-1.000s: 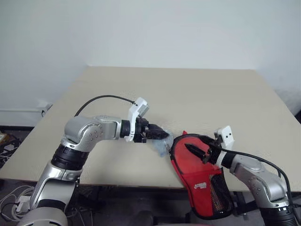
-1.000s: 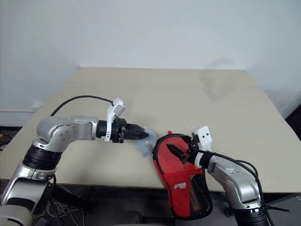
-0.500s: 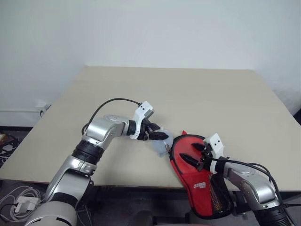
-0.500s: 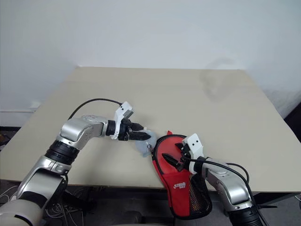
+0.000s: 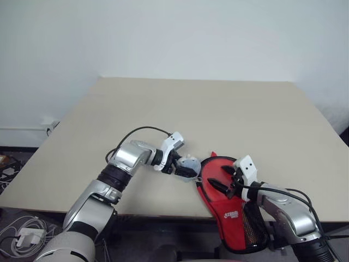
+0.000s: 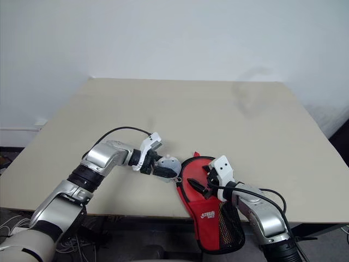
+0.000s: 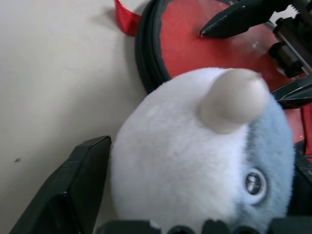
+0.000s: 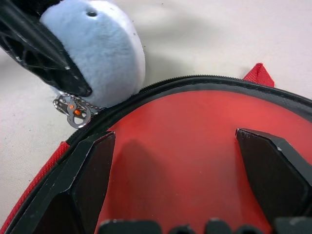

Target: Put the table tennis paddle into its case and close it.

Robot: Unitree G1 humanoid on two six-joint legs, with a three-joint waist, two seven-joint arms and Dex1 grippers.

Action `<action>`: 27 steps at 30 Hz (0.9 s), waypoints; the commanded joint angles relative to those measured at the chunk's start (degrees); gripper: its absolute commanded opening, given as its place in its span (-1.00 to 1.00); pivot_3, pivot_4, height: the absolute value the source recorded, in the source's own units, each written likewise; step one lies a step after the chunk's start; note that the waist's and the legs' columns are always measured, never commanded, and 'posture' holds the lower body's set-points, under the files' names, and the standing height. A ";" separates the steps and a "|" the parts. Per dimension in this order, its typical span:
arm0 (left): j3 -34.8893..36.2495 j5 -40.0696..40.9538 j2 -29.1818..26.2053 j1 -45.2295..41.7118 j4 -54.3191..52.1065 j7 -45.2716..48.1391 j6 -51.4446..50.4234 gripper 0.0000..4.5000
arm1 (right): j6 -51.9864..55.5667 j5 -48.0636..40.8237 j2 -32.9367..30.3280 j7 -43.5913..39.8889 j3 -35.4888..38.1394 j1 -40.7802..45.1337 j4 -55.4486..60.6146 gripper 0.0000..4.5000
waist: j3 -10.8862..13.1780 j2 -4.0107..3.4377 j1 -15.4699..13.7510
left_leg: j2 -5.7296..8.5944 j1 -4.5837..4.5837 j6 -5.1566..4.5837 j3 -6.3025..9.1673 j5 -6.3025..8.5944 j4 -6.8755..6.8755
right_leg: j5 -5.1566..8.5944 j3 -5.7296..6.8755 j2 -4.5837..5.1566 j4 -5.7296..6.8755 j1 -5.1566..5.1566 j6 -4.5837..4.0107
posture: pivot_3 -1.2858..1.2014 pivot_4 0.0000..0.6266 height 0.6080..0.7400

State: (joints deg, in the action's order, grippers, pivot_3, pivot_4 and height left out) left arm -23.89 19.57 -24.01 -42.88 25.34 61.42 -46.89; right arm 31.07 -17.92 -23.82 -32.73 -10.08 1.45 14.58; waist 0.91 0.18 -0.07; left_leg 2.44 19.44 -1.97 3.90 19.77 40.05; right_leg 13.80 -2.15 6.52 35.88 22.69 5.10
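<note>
1. Left claw [image 6: 163, 170] is closing round a little blue-and-white plush toy [image 7: 195, 156], right at the case's rim.
2. Right claw [image 8: 187, 161] sits spread wide over the red face inside the case [image 5: 232, 210].
3. The case lies at the counter's [image 5: 218, 114] near edge, its mesh end hanging over.

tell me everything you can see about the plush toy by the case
The plush toy is a small, rounded, fuzzy thing, white on one side and pale blue on the other, with a beige nub and a shiny bead eye. A little metal chain with a clasp hangs from it. It sits between the left gripper fingers, against the red case rim at the table front.
</note>
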 commanded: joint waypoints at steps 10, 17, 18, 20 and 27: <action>7.88 -3.00 4.38 -14.15 17.62 2.93 7.91 -0.67 | 4.21 2.20 -0.98 0.23 -2.49 -1.40 -2.52 0.91 | 0.01 0.17 -0.02 | 0.00 0.00 0.00 0.06 0.00 0.06 | 0.00 0.09 0.00 -0.01 -0.08 0.00 | 0.03 -1.00 0.64; 8.41 -7.02 9.41 -18.56 26.77 1.07 15.97 -0.73 | 5.65 3.93 -1.21 0.21 -4.14 -1.90 -2.58 0.91 | -0.01 0.38 -0.04 | 0.00 -0.01 0.00 0.07 0.00 0.08 | 0.00 0.11 -0.01 -0.02 -0.13 0.00 | 0.03 -1.00 0.64; 8.65 -7.52 9.93 -19.01 27.95 0.97 16.81 -0.73 | 6.01 4.05 -1.20 0.33 -4.30 -1.95 -2.48 0.91 | 0.00 0.42 -0.04 | 0.00 -0.03 0.00 0.07 0.00 0.09 | 0.00 0.11 -0.01 -0.02 -0.15 0.00 | 0.03 -1.00 0.64; 9.86 -8.93 11.77 -20.67 31.80 -2.55 20.12 -0.73 | 6.24 4.84 -1.38 0.82 -4.73 -2.17 -2.84 0.91 | 0.00 0.48 -0.04 | 0.00 -0.03 -0.01 0.08 0.00 0.09 | 0.00 0.12 -0.01 -0.02 -0.15 0.00 | 0.03 -1.00 0.64; 14.74 -11.96 15.94 -27.36 42.93 -13.12 30.38 -0.73 | 6.68 6.97 -1.63 1.48 -5.59 -2.29 -4.39 0.91 | -0.02 0.71 -0.09 | 0.01 -0.06 -0.01 0.15 0.01 0.14 | -0.01 0.18 0.01 -0.02 -0.21 0.01 | 0.03 -1.00 0.64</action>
State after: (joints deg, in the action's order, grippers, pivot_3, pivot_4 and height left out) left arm -12.37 7.65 -7.23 -65.03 69.20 51.41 -20.84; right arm 32.85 -13.40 -24.51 -31.57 -12.53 1.62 15.43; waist 0.89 0.89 -0.16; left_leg 2.45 19.39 -1.98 4.06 19.78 40.20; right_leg 13.79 -1.97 6.52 35.87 22.49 5.11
